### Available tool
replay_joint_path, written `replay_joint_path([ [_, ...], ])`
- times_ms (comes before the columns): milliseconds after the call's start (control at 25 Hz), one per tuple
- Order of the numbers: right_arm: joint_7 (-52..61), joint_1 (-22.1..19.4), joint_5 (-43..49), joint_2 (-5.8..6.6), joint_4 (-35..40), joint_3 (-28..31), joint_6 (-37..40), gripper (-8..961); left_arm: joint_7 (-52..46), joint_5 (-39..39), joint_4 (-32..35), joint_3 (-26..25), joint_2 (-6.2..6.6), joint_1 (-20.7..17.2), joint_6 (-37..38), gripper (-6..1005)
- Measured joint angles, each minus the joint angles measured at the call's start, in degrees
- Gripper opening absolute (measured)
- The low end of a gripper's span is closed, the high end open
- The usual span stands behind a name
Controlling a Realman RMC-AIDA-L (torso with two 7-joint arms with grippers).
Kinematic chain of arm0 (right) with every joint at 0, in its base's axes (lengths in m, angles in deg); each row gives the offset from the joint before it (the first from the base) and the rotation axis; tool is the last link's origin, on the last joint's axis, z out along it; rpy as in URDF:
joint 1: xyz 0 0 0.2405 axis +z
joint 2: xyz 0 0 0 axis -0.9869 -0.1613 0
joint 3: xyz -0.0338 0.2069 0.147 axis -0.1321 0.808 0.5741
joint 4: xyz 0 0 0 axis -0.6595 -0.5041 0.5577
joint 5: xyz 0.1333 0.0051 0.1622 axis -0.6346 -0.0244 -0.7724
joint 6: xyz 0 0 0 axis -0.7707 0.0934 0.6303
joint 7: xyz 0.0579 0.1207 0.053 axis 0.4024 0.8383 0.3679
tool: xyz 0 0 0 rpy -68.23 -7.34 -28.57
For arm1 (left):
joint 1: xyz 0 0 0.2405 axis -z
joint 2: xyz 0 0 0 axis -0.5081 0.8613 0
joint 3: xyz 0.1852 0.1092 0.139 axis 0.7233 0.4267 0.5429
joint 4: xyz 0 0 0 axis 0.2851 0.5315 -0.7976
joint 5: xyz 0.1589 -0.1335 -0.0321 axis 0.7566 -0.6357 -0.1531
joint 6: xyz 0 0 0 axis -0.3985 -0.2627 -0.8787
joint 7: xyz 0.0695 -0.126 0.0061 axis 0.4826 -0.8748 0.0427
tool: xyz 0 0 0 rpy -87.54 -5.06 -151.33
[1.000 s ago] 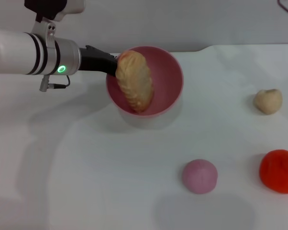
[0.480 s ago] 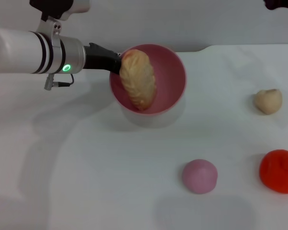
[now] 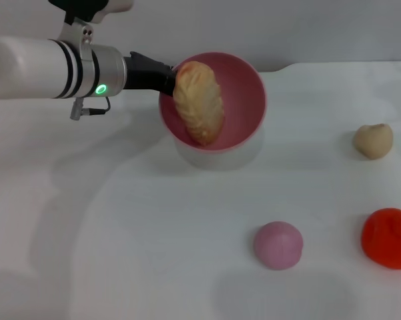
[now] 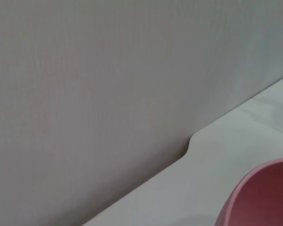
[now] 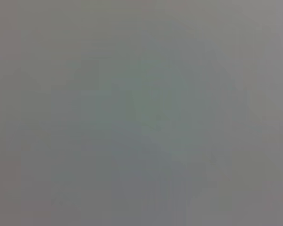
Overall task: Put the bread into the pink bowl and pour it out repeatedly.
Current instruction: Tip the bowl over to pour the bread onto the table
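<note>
The pink bowl (image 3: pixel 244 93) hangs tilted above the white table, its mouth turned toward me and a shadow under it. The bread (image 3: pixel 198 102), a tan ridged loaf, lies inside against the bowl's left wall. My left gripper (image 3: pixel 166 77) comes in from the left and is shut on the bowl's left rim. In the left wrist view only a piece of the pink bowl (image 4: pixel 261 197) shows, with the table and the grey wall behind it. The right gripper is out of view; its wrist view shows only blank grey.
A small beige lump (image 3: pixel 373 141) sits at the right. A pink ball (image 3: pixel 278 245) lies front of centre, and an orange-red lump (image 3: pixel 388 237) at the right edge. The table's back edge (image 4: pixel 191 141) meets the grey wall just behind the bowl.
My left arm has carried the bowl, bread inside, a little to the right and farther back. The items on the table have not moved.
</note>
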Motion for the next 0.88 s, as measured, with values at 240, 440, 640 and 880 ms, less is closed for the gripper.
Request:
replay_joint_path([
  [240,-0.48,0.99,-0.33,0.08,-1.85,0.42,0.3,562,0.1,-1.38,-0.04,3.28,-0.1,-0.35,-3.75,48],
  [440,-0.52,1.04,-0.39,0.11,-1.93,1.15,0.3,562,0.58,-4.37,0.05,8.54,-0.11,-1.18,-9.08,48],
  [640,-0.53,1.1,-0.43,0.21,-2.49,1.6,0.0,562,1.6,-6.46,1.57,17.79,-0.16,-1.97,-17.09,48],
  [880,-0.37,1.13,-0.51,0.24,-2.56,1.57,-0.28,562,2.84,-6.7,2.36,25.73,-0.29,-2.43,-27.53,47],
])
